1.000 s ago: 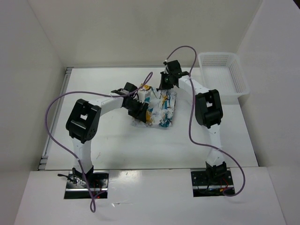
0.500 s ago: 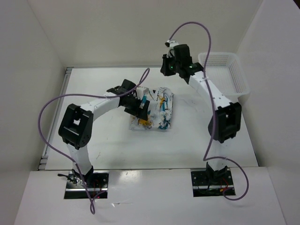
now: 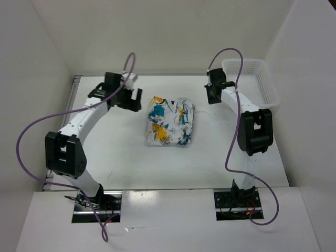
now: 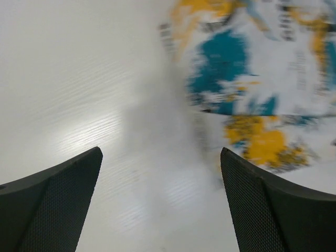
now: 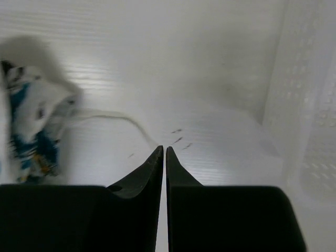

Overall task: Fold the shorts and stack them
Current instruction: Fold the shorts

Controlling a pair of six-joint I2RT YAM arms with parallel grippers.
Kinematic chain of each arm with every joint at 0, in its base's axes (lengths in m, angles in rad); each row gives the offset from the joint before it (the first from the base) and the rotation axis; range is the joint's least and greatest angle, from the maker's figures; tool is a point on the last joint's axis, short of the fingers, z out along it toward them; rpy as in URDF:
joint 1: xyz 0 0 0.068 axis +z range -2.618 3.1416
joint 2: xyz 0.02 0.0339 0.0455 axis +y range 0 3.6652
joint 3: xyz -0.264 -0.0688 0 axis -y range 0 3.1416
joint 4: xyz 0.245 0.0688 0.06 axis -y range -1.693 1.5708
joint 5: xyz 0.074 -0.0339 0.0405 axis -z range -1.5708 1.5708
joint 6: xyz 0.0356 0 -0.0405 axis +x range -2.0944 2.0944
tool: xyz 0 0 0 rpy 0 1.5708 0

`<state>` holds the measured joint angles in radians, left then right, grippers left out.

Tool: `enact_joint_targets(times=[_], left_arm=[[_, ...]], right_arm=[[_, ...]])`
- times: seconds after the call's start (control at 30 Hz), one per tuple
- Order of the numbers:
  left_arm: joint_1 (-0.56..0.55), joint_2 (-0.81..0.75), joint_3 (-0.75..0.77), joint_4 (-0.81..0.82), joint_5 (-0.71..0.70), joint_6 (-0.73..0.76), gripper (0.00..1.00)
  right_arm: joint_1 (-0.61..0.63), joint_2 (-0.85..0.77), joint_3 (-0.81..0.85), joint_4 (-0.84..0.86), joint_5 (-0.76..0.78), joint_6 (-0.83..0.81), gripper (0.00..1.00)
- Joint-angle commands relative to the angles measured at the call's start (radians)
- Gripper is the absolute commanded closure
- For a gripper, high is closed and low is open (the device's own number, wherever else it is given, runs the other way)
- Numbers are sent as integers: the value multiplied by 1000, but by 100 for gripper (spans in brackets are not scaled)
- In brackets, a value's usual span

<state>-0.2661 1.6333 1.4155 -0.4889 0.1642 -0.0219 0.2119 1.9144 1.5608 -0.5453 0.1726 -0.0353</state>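
Observation:
The shorts (image 3: pixel 169 121) lie folded into a compact block in the middle of the table, white with yellow, teal and black patches. They show blurred at the upper right of the left wrist view (image 4: pixel 262 79) and at the left edge of the right wrist view (image 5: pixel 31 126), with a white drawstring (image 5: pixel 115 118) trailing onto the table. My left gripper (image 3: pixel 135 100) is open and empty, left of the shorts and apart from them. My right gripper (image 3: pixel 212 98) is shut on nothing, right of the shorts near the basket.
A white plastic mesh basket (image 3: pixel 251 83) stands at the back right, its wall also in the right wrist view (image 5: pixel 310 105). White walls enclose the table on the left, back and right. A few dark marks (image 5: pixel 178 137) dot the table ahead of the right fingertips.
Both grippers have let go of the shorts and pulled away. The left arm swung left and back, the right arm moved right towards the basket. The shorts now lie flat and folded.

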Motion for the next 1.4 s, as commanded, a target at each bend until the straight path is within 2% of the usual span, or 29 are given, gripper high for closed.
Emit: enact_joint_targets(times=[0.0, 0.1, 0.2, 0.3, 0.57, 0.77, 0.9, 1.07, 1.17, 1.37], left_arm=[[181, -4, -24, -4, -13, 22, 0], [272, -4, -33, -4, 0, 13, 0], [306, -4, -44, 6, 0, 13, 0], [315, -4, -53, 6, 0, 13, 0], [315, -4, -29, -4, -41, 22, 0], [326, -24, -20, -4, -71, 31, 0], [349, -24, -20, -4, -60, 31, 0], [358, -33, -20, -4, -51, 31, 0], [358, -44, -20, -4, -42, 31, 0], [376, -66, -38, -4, -31, 22, 0]], right_arm=[[-69, 62, 99, 25, 36, -40, 92], [-69, 170, 143, 35, -27, -130, 92], [-59, 245, 191, 18, -68, -143, 92], [-49, 284, 200, 18, -36, -152, 92], [-40, 319, 95, 12, 15, -143, 92], [-11, 197, -131, -30, -8, -129, 92], [70, 100, -254, -79, -132, -126, 92], [320, 9, -309, -79, -197, -160, 93], [359, -20, -318, -83, -268, -129, 95], [368, -110, -381, -107, -214, -133, 96]])
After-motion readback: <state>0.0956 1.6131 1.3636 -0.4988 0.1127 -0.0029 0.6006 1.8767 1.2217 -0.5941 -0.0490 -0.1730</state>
